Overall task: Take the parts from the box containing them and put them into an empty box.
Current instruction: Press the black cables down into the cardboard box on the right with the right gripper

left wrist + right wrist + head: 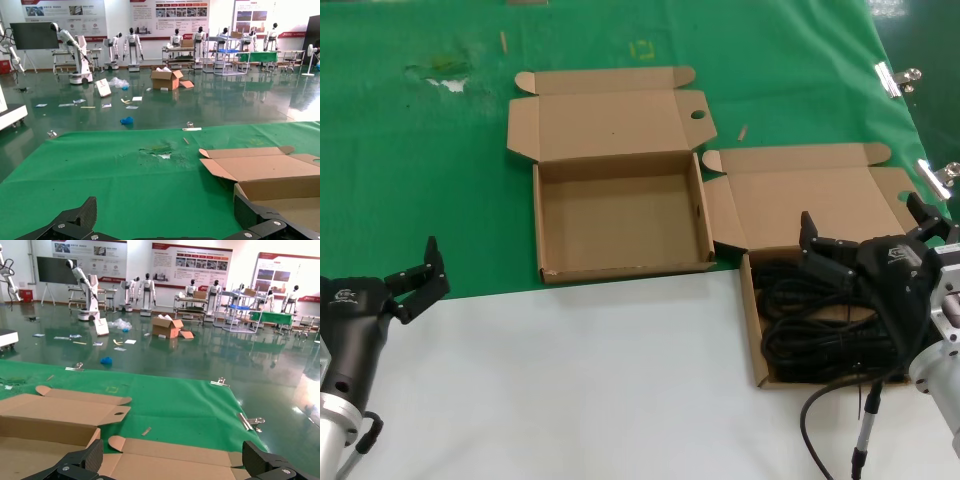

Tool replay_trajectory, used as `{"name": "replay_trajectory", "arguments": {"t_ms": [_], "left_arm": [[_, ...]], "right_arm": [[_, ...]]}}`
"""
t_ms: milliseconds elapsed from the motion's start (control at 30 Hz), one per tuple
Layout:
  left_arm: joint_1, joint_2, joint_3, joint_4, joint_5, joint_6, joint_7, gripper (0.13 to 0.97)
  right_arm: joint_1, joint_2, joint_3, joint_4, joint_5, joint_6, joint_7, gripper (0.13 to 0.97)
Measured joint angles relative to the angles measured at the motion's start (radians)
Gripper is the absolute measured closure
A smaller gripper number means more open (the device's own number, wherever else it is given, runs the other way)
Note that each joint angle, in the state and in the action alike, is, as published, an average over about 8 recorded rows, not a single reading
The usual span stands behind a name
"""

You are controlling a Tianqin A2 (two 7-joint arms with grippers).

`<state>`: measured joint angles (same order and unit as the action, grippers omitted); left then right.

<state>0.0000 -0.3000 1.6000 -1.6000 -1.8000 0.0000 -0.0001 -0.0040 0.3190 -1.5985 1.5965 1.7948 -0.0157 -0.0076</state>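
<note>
The empty box [620, 225] lies open in the middle on the green cloth, its lid folded back. To its right sits the box containing them [752, 320], lid [800, 195] also back, holding the parts [810, 325], several black looped cords. My right gripper [865, 228] hangs open just above the far end of the cords, holding nothing. In the right wrist view its fingers [87, 457] frame that box's lid [200, 462]. My left gripper [420, 275] rests open at the lower left, apart from both boxes; the left wrist view shows the empty box [280, 187] beside it.
Green cloth [440, 180] covers the far half of the table and has a torn patch [445, 75]; the near half is white [570, 380]. Metal clips [895, 78] hold the cloth at the right edge. My own thin cable [830, 400] loops below the right arm.
</note>
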Motion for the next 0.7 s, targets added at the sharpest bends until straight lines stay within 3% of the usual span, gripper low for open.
{"name": "replay_trajectory", "arguments": {"t_ms": [700], "left_arm": [[0.0, 0.0, 0.0, 0.0, 0.0, 0.0, 0.0, 0.132]], "right_arm": [[0.0, 0.0, 0.0, 0.0, 0.0, 0.0, 0.0, 0.129]]}}
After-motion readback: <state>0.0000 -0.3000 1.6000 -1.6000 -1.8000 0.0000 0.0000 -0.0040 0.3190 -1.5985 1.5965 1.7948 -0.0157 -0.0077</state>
